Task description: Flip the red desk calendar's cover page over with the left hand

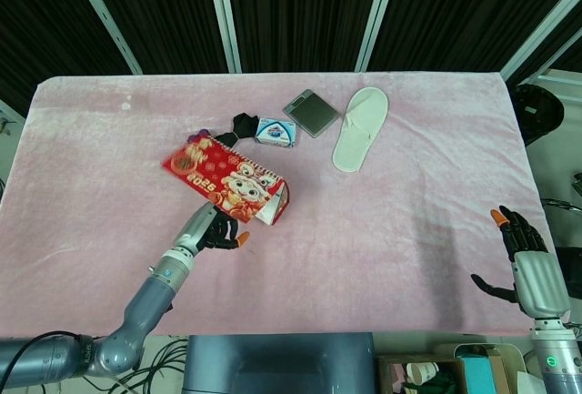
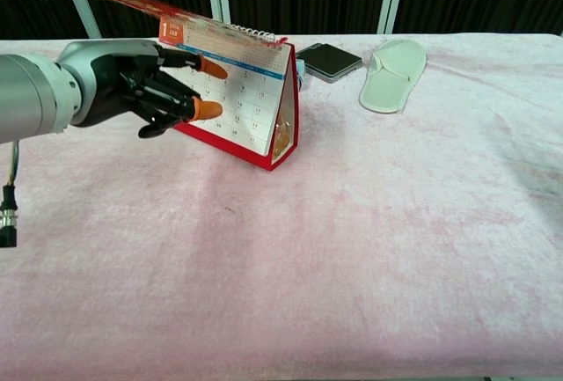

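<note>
1. Right hand [image 1: 521, 253] at the table's near right corner, off the cloth [image 1: 409, 221]; fingers spread, holding nothing. Not seen in chest view.
2. Left hand [image 2: 145, 86] near left, dark fingers with orange tips [image 2: 208, 109], stretched out and slightly apart under the lifted cover [image 1: 218, 174]. Nothing pinched as far as I can see; whether the upper fingertip touches the cover's underside is hard to tell. Arm is a grey metal cylinder, cut off at the frame edge.
3. Calendar [image 2: 255, 104] stands left of centre, a tent-shaped red stand with spiral binding on top. Cover is raised to roughly level, hinged at the spiral; in chest view it shows only edge-on, its far end in view near the top. January grid page is exposed below it. Head view shows the cover's red printed face with cartoon figure and "2026".
4. Cloth is pink, plush, faintly wrinkled.
5. Behind the calendar: black object [image 1: 244, 125], partly hidden, shape unclear; small blue-white packet [image 1: 275, 132]; purple bit mostly hidden by the cover.
6. Further right: flat dark square device [image 1: 310, 113], glossy; white slipper [image 1: 359, 127], soft, sole down.
</note>
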{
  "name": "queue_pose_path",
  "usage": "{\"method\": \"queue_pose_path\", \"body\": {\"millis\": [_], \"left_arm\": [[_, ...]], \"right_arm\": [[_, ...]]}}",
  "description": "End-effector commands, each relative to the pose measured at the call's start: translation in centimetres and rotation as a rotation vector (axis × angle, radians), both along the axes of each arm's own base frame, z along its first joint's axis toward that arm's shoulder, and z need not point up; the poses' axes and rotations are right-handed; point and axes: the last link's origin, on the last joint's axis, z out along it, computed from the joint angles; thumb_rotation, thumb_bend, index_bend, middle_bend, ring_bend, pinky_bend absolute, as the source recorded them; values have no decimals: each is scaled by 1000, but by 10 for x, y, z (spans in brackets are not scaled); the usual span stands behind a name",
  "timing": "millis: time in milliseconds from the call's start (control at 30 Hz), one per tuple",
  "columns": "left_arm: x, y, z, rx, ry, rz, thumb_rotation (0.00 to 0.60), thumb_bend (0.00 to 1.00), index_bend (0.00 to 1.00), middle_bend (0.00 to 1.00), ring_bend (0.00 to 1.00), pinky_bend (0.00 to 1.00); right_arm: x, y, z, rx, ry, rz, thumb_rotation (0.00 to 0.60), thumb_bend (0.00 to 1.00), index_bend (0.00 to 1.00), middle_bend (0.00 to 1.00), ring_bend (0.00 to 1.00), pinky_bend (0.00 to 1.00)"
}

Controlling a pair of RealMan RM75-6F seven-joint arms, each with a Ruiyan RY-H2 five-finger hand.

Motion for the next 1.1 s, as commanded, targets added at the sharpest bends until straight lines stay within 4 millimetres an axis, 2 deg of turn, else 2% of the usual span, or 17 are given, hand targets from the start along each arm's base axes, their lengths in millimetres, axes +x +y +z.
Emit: {"method": "queue_pose_path", "body": {"millis": [33, 233, 433, 533, 600, 633, 667, 700, 733, 800, 867, 1100], "left_arm": [[11, -7, 18, 169, 53, -134, 600, 329, 260, 671, 638, 751], [26, 1, 27, 334, 109, -236, 600, 322, 274, 618, 567, 673], [42, 22, 32, 443, 214, -329, 600, 314, 266, 574, 516, 621], [47, 38, 31, 487, 321, -380, 600, 287, 204, 461, 394, 503], [49, 52, 30, 509, 417, -411, 600, 219, 103, 318, 234, 347], [50, 59, 28, 502, 469, -422, 600, 194, 74, 270, 184, 296], [51, 64, 26, 479, 514, -427, 600, 139, 28, 173, 93, 194], [50, 68, 24, 451, 567, -434, 600, 89, 3, 89, 31, 111], [49, 70, 24, 438, 599, -440, 600, 62, 0, 48, 9, 70], [53, 77, 25, 400, 724, -463, 600, 24, 0, 3, 0, 13], [56, 81, 26, 380, 798, -460, 600, 12, 0, 0, 0, 0], [59, 81, 31, 313, 858, -420, 600, 11, 0, 0, 0, 0]], "right_arm": [[0, 0, 0, 0, -2, -1, 600, 98, 0, 0, 0, 106], [0, 0, 0, 1, -2, -3, 600, 98, 0, 0, 0, 106], [-1, -1, 0, 2, -6, -7, 600, 98, 0, 0, 0, 106], [-1, -1, 0, 3, -8, -10, 600, 98, 0, 0, 0, 106], [-1, -1, 0, 4, -9, -10, 600, 99, 0, 0, 0, 106], [-1, -1, 0, 4, -9, -11, 600, 100, 0, 0, 0, 106], [-1, -1, 0, 4, -8, -12, 600, 100, 0, 0, 0, 106], [-1, -1, 0, 4, -7, -12, 600, 101, 0, 0, 0, 106], [-1, -1, 0, 4, -8, -12, 600, 101, 0, 0, 0, 106], [-1, -1, 0, 3, -8, -11, 600, 101, 0, 0, 0, 106], [-1, 0, 0, 5, -8, -11, 600, 102, 0, 0, 0, 106], [-1, 0, 1, 2, -10, -13, 600, 102, 0, 0, 0, 106]]}}
